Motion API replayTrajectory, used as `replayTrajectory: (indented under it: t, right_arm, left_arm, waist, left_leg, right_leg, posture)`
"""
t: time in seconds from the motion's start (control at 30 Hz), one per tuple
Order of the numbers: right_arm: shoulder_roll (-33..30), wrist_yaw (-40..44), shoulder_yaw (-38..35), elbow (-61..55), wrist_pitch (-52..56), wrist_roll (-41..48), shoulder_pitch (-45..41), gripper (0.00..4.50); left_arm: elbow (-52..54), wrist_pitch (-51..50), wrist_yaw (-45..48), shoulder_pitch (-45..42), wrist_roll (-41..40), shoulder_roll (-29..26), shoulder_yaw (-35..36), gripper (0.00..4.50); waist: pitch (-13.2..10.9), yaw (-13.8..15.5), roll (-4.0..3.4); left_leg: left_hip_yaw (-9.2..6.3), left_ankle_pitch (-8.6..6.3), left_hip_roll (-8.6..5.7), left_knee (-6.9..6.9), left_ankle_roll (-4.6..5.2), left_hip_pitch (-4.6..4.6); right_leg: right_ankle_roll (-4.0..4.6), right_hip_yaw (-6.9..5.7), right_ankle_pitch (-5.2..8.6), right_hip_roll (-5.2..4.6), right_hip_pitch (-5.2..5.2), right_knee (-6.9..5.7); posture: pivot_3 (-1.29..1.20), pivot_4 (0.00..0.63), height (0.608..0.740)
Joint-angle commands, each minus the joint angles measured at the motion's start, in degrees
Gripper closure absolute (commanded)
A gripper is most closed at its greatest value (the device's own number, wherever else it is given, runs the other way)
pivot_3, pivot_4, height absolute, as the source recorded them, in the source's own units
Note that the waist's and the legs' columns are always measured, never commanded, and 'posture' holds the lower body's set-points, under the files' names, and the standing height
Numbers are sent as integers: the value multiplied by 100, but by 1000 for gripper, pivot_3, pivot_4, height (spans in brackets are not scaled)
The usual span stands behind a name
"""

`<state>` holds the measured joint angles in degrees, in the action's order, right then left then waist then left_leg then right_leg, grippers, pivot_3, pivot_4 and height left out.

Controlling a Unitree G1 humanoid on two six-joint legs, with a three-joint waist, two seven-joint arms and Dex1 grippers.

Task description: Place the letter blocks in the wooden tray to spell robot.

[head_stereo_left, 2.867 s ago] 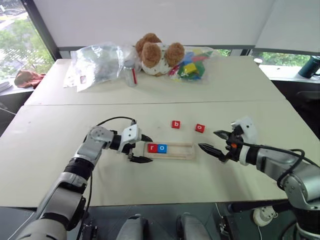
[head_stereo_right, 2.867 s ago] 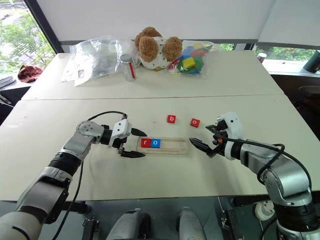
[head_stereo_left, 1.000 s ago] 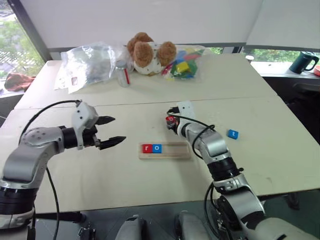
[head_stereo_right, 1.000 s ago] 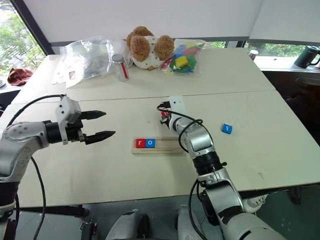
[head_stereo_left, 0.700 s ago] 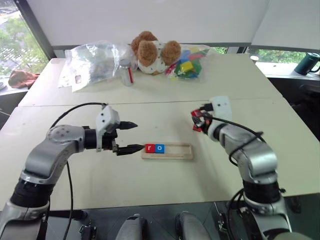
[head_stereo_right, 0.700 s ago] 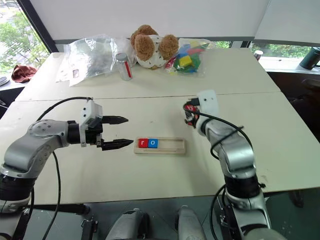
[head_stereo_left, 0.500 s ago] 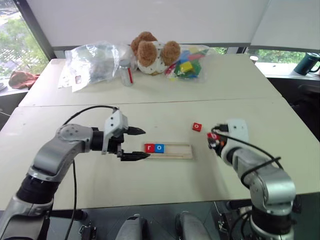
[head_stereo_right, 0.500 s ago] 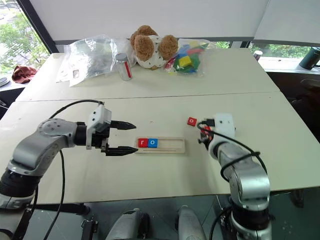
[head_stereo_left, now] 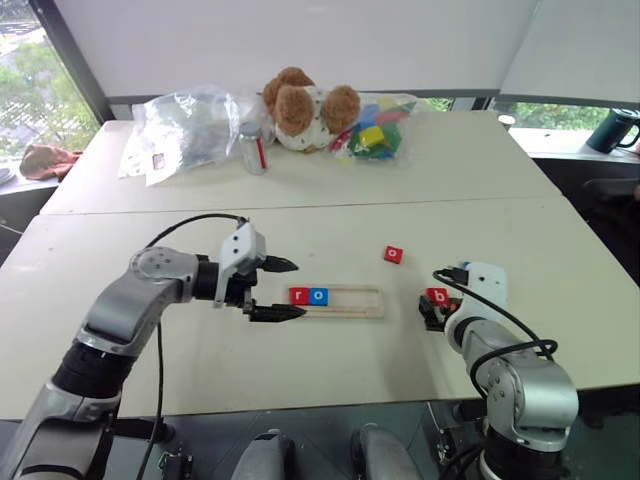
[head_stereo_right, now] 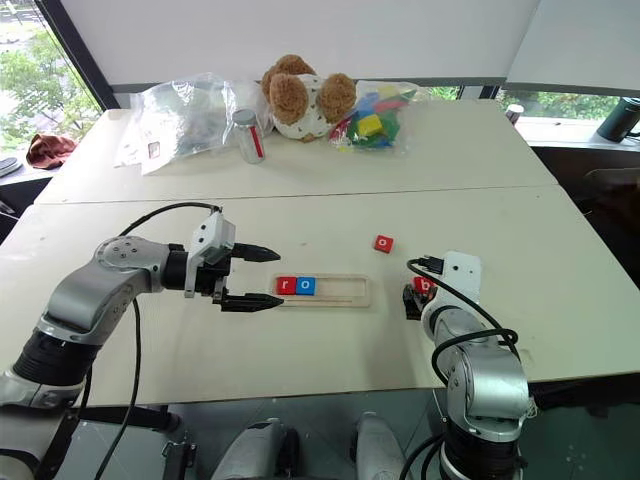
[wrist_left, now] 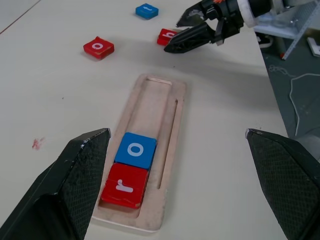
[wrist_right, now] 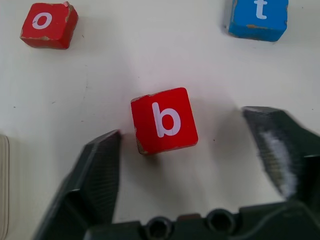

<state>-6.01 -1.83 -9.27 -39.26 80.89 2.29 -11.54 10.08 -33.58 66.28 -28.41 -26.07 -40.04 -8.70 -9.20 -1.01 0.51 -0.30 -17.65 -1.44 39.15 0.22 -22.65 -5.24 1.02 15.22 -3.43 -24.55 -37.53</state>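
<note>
**Third letter waits between open fingers**

With two letters already seated, the robot's right gripper [wrist_right: 185,150] stands wide open over the small red square block marked "b" [wrist_right: 164,120], which lies flat on the pale table [head_stereo_left: 330,360] between the two black fingers, touching neither as far as the right wrist view shows. That block sits just beyond the right-hand end of the long, narrow pale wooden tray [head_stereo_left: 336,300], apart from it.

To do this step well, the gripper would probably need to settle squarely so that both fingers meet opposite edges of the block at once; the block lies slightly turned against the fingers, so a lopsided closing could spin it or push it away. The letter should then go down upright in the groove, touching the blue "o" block [wrist_left: 135,149], which lies beside the red "r" block [wrist_left: 125,186] at the tray's left end.

Across the tray, the left gripper [head_stereo_left: 279,290] hovers at that left end with its fingers spread wide and nothing between them. From there it could, in all likelihood, steady the tray if the placing nudges it.

Farther out on the table lie the second red "o" block [head_stereo_left: 394,254] and the blue "t" block [wrist_right: 258,17], each well apart from the tray, to be placed after the "b".
</note>
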Motion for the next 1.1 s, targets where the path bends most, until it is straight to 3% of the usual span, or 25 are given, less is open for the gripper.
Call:
replayTrajectory:
  t: [0.03,0.1,0.17,0.33,0.5,0.7,1.1]
  right_arm:
    - [-286,138,-344,-278,-546,28,-521,78]
    - [-452,634,-777,-117,-954,449,-949,78]
    - [-1042,1751,-850,221,-1483,1046,-991,78]
    - [-3134,4856,-479,1792,-3930,1528,-241,78]
    - [-4463,6882,131,3835,-5955,1311,-300,78]
    - [-4524,7586,720,5043,-6882,1103,-947,78]
    - [-4389,7947,1331,6786,-8426,513,-1620,78]
  left_arm:
    - [-32,-33,-15,-139,-103,-74,264,0]
    - [-177,16,72,-173,-73,-187,322,0]
    - [-280,65,164,-248,-59,-247,320,0]
    - [-224,-36,448,-549,-174,-292,196,0]
    - [67,-198,786,-515,-279,-633,241,0]
    - [129,-149,647,-192,-196,-721,276,0]
    - [222,-187,285,45,-238,-663,354,0]
  waist:
    - [-1,-2,-2]
    - [-2,-11,-4]
    - [-2,6,-3]
    - [-4,69,0]
    - [-6,-30,0]
    - [-7,5,0]
    - [-8,29,-2]
  left_leg:
    - [0,0,0,0,0,0]
    - [2,0,-1,0,0,2]
    - [1,0,0,-1,0,8]
    - [-12,-14,0,-11,23,12]
    - [29,-25,-6,0,43,21]
    - [19,-23,22,0,38,33]
    - [18,-16,5,2,25,23]
  right_leg:
    - [0,0,0,0,0,0]
    - [0,0,0,7,0,-1]
    - [0,-1,0,10,5,0]
    - [-4,-15,3,11,38,39]
    - [-6,4,3,-4,43,48]
    - [-5,6,4,13,41,26]
    - [-5,6,3,-15,36,32]
  posture:
    - [0,150,740]
    - [0,150,740]
    - [0,150,740]
    - [0,150,740]
    - [0,150,740]
    - [0,150,740]
    - [0,150,740]
